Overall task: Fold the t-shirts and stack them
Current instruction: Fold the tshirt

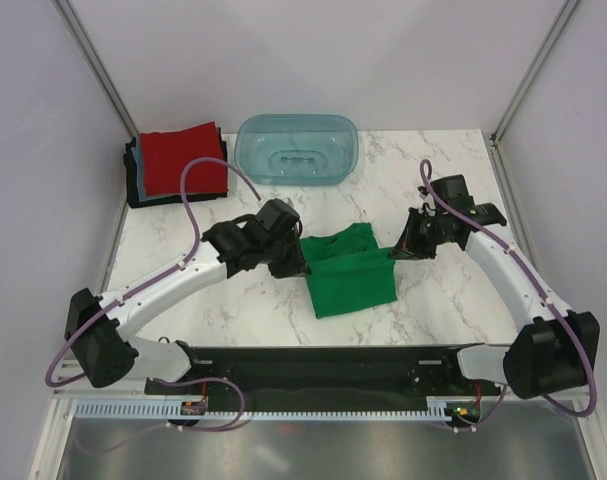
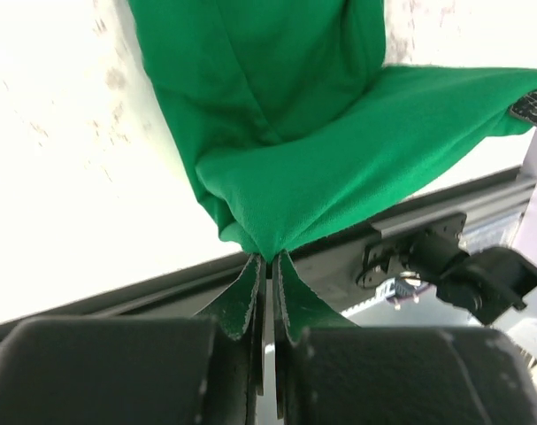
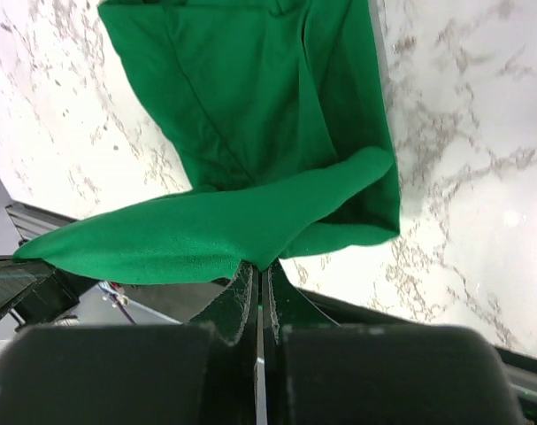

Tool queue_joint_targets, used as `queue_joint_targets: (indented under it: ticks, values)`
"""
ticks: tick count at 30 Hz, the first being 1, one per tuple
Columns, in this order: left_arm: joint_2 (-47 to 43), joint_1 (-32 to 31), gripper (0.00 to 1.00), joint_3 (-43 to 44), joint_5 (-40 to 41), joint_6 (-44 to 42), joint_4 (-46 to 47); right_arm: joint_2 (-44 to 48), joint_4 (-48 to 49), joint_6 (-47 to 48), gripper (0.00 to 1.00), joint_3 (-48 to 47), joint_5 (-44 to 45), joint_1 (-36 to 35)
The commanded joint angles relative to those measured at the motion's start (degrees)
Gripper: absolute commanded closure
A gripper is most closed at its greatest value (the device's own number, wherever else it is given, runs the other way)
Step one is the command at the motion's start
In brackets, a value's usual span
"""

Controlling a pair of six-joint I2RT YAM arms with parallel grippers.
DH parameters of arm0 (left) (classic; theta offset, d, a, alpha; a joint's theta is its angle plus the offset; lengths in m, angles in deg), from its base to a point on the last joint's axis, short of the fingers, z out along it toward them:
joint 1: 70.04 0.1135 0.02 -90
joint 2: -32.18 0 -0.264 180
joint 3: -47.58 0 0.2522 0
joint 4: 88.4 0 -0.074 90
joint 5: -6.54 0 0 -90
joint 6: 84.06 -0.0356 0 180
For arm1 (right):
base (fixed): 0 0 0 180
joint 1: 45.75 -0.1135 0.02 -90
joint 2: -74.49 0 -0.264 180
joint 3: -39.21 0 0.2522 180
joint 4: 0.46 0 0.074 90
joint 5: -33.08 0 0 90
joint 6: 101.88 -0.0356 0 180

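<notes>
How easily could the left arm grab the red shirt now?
Probably not yet. The left gripper is shut on the green shirt, so it's busy, though nothing blocks the way to the red shirt.

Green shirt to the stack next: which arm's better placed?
Left, likely. The left gripper pinches the green t-shirt nearest the stack topped by the red t-shirt, far left; the right gripper holds its opposite edge.

Readable text: none in any view.
green t-shirt [image 1: 351, 275]: plain cloth, no print legible.
red t-shirt [image 1: 183, 160]: plain.
tub [image 1: 345, 150]: no legible lettering.
table [image 1: 443, 165]: marble veining only.
</notes>
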Motion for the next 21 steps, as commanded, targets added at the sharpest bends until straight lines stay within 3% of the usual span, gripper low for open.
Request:
queue_joint_targets:
  ticks: [1, 11, 17, 19, 20, 21]
  values:
    - [2.7, 3.6, 0.93, 4.1, -2.7, -7.5, -0.7, -4.4, 4.9, 1.6, 1.0, -5.1, 2.9, 0.3]
    - [16.9, 14.4, 0.92, 13.4, -5.6, -15.8, -0.5, -24.0, 10.6, 1.0, 1.0, -14.6, 2.3, 0.2]
    - [31.8, 20.2, 0.89, 21.3, -7.8, -20.2, -0.1, -37.1, 12.5, 0.3, 1.0, -24.4, 2.8, 0.2]
    - [38.3, 22.3, 0.79, 25.9, -9.6, -21.6, -0.2, -40.4, 12.5, 0.5, 0.8, -28.4, 2.6, 0.2]
    - [40.3, 23.1, 0.72, 27.7, -10.8, -21.9, -0.2, -43.2, 12.3, 0.5, 0.64, -29.8, 2.8, 0.2]
    - [42.6, 23.9, 0.63, 31.8, -12.1, -22.4, -0.7, -44.3, 12.0, 0.6, 0.28, -32.8, 4.0, 0.2]
